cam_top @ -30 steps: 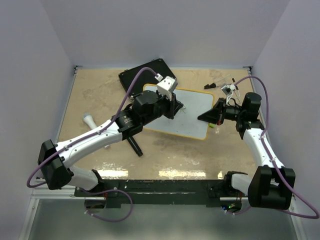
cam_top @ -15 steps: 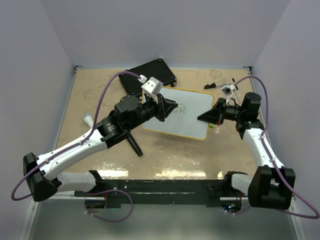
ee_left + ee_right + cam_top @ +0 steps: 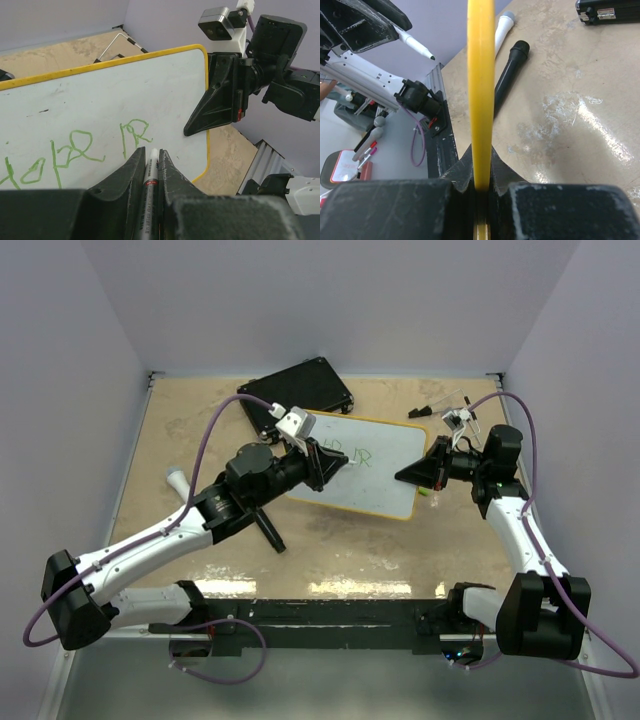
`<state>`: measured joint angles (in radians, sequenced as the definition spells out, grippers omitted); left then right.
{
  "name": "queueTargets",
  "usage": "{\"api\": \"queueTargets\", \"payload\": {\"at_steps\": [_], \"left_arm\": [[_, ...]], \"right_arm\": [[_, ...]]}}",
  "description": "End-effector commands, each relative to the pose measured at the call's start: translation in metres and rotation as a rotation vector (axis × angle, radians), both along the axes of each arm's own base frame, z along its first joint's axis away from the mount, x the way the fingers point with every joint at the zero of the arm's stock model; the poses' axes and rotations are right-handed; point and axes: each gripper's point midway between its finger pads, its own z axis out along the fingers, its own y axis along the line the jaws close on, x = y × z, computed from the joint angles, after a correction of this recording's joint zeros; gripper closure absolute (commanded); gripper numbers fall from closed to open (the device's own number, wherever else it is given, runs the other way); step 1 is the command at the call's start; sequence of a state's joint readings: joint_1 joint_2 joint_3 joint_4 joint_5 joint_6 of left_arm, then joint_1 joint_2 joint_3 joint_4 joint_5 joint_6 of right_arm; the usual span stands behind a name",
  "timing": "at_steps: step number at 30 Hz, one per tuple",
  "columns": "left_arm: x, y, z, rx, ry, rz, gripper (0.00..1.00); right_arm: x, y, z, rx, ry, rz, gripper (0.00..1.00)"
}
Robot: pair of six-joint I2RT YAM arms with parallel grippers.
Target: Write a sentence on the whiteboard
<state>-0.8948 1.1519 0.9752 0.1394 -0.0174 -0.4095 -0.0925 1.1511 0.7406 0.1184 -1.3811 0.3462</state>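
Table (image 3: 330, 560): sandy-beige top with pale walls around it; both arms are fixed at its near edge.
Left arm (image 3: 170, 535): white and black, with a purple cable; it reaches from the near left corner towards the middle, and its wrist is over the left part of the board.
Right arm (image 3: 520, 520): it stands along the right side of the table and bends inward to the right end of the board.
Whiteboard (image 3: 385, 480): it is in the middle of the table, a little towards the far side, turned slightly askew; white face, yellow rim; its far left corner is just beside the case.
Black case (image 3: 300, 385): flat and rectangular, at the far edge, left of centre.
Right gripper (image 3: 405, 475): the jaws are pressed narrow on the yellow rim of the right end of the whiteboard; in the right wrist view the rim runs straight up from between the fingers.
Left gripper (image 3: 153, 155): the jaws are closed tightly around a marker; the gripper is above the left half of the whiteboard.
Black cylinder (image 3: 268, 530): it lies on the table near the near left corner of the board, partly under the left arm.
Pale cylinder (image 3: 176, 480): it lies near the left edge of the table, well apart from the board.
Sentence (image 3: 75, 155): thin green loops and strokes on the left half of the white face; the letters are not readable for me.
Marker (image 3: 151, 180): white barrel with a dark tip; it points at the board just beside the last green letters; I cannot tell if the tip touches the surface.
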Motion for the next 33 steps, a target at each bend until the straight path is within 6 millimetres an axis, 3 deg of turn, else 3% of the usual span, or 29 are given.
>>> {"api": "queueTargets", "payload": {"at_steps": [1, 7, 15, 33], "left_arm": [[-0.005, -0.004, 0.03, -0.09, -0.06, -0.039, 1.0], [-0.001, -0.018, 0.025, -0.075, -0.061, -0.072, 1.0], [-0.005, -0.006, 0.021, -0.07, -0.077, -0.052, 1.0], [-0.007, -0.003, 0.014, -0.058, -0.08, -0.038, 1.0]], "right_arm": [[-0.007, 0.002, 0.028, 0.003, -0.12, 0.058, 1.0], [-0.007, 0.002, 0.028, 0.003, -0.119, 0.061, 1.0], [-0.005, 0.001, 0.027, 0.005, -0.113, 0.063, 1.0], [-0.006, 0.002, 0.024, 0.007, -0.107, 0.069, 1.0]]}}
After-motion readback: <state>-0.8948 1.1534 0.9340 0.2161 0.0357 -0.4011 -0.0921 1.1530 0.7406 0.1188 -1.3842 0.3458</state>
